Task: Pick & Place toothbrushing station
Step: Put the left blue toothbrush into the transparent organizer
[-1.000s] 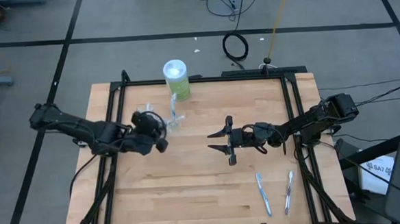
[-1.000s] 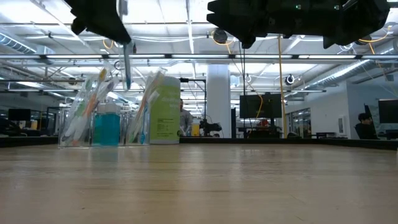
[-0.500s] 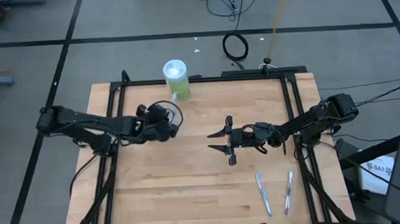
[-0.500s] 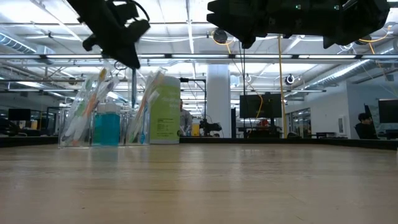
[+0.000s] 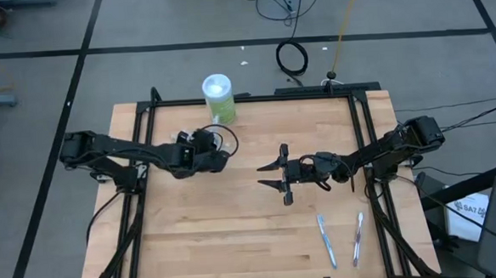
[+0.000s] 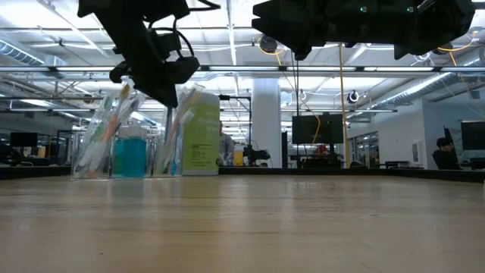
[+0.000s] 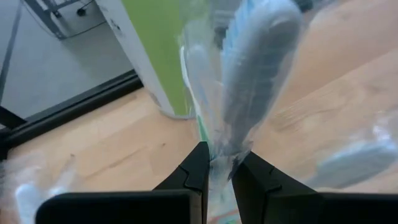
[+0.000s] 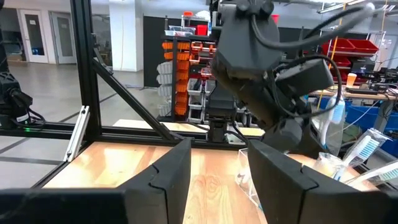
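Wooden table (image 5: 235,216) with two toothbrushes (image 5: 326,240).

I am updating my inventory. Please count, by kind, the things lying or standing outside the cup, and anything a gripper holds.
Toothbrushes lying flat: 2
Toothbrush held in the left gripper: 1
Green container: 1
Total: 4

The left hand (image 5: 218,157), left of the high view's centre, has its fingers (image 7: 198,171) nearly together. The right hand (image 5: 271,176), right of centre, hangs with fingers spread.
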You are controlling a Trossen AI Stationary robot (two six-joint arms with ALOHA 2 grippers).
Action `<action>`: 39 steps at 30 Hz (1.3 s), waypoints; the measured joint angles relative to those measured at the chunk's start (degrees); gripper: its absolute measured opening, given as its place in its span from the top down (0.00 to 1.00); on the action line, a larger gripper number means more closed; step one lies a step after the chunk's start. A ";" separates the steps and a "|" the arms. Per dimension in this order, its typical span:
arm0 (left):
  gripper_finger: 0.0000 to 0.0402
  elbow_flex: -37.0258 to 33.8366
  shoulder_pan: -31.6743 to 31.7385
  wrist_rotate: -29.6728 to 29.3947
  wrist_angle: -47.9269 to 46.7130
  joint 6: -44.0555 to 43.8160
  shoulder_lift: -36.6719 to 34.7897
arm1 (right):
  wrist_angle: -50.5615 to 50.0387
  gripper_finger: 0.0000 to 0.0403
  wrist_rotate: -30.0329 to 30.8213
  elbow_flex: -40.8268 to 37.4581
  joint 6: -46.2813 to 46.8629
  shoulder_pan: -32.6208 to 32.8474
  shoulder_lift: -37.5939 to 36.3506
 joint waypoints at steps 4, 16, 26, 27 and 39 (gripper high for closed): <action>0.88 0.00 0.76 1.80 -0.53 -0.48 1.79 | -0.05 0.62 0.00 0.00 -0.01 0.00 0.00; 0.88 0.00 4.09 7.08 -3.26 -1.40 4.01 | -0.13 0.63 0.00 0.00 0.00 0.00 0.00; 0.67 0.00 4.65 7.63 -3.32 4.72 3.95 | -0.13 0.63 0.00 0.00 0.00 0.00 0.00; 0.65 0.00 4.65 7.69 -3.32 4.91 3.92 | -0.13 0.63 0.00 0.00 0.00 -0.01 0.00; 0.56 0.00 4.55 16.01 -5.14 6.12 -6.02 | -0.17 0.62 0.00 0.00 0.00 -0.02 -0.02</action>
